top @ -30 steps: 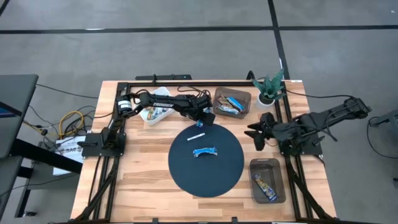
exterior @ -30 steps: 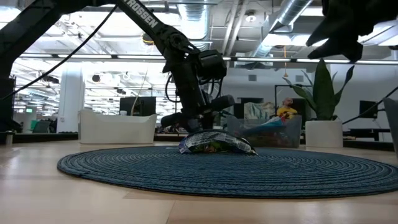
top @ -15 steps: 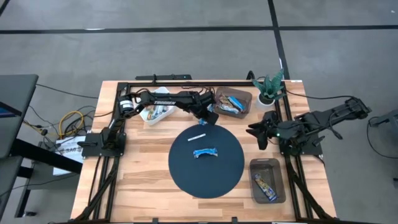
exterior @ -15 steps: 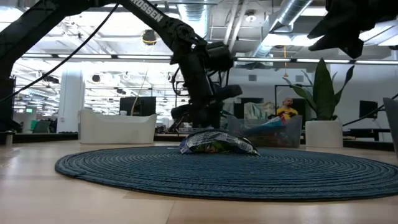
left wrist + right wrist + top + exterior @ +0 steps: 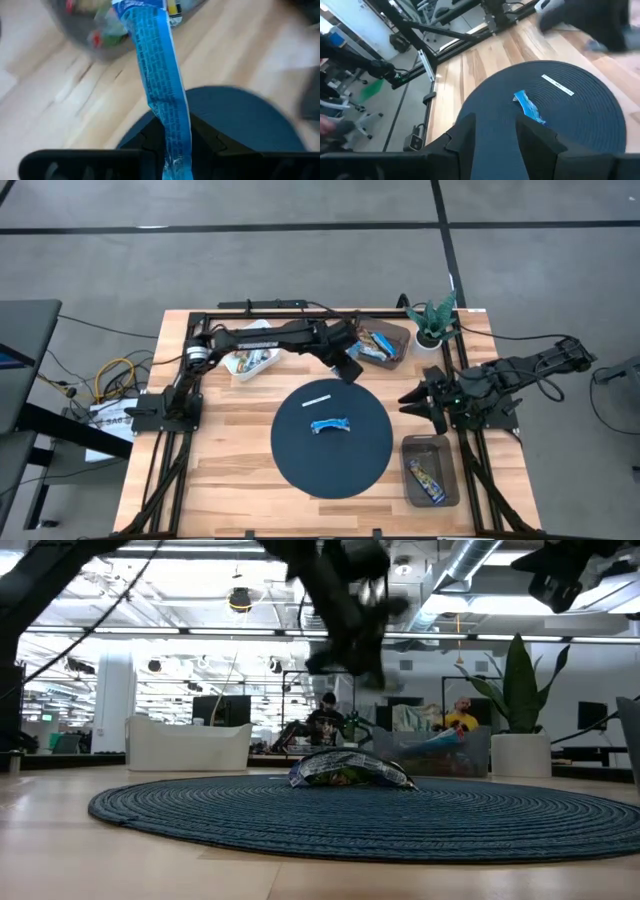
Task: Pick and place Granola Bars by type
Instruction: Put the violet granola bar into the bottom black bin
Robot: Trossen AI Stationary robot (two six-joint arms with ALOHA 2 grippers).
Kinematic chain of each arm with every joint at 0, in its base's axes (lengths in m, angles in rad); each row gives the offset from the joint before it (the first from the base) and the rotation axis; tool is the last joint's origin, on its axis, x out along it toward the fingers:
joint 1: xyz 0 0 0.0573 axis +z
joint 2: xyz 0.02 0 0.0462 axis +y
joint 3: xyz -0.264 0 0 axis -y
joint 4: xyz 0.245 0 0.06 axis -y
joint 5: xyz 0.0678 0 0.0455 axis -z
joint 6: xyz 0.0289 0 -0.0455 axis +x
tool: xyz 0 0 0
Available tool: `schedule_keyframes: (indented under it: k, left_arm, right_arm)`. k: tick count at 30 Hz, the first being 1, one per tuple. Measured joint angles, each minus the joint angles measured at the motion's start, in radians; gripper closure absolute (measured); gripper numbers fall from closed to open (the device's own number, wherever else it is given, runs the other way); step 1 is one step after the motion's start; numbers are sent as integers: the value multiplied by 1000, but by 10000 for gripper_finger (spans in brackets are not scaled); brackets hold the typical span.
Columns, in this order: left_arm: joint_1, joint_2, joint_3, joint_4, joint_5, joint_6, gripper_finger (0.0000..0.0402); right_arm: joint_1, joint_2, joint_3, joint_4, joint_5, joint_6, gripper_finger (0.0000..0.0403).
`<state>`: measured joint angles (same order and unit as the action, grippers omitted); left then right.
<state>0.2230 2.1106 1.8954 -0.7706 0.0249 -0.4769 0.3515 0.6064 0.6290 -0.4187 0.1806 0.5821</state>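
Blue bar near far bin

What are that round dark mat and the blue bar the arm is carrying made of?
The mat looks like woven or coiled fibre, matte dark blue: the low view shows concentric ridges. The blue bar in the left gripper seems wrapped in thin glossy plastic or foil film: it is printed and crinkles where the fingers pinch it.

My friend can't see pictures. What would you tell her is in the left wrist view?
The left gripper pinches a long blue granola bar between its dark fingers, above the wooden table and the edge of a round dark mat.
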Motion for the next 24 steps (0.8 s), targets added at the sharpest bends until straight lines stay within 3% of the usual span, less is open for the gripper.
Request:
schedule_keyframes:
  k: [5,11,18,24]
  left_arm:
    - [-71,-119,3,2,-92,2,347]
    - [-135,-207,4,43,-120,-27,347]
    - [-214,-215,3,182,-27,28,347]
    - [-263,-213,3,305,-20,60,347]
  right_arm:
    - [-1,0,0,-11,28,0,274]
    - [-1,2,0,7,110,-15,274]
    - [-1,2,0,78,83,-15,274]
    - [-1,2,0,201,86,-18,274]
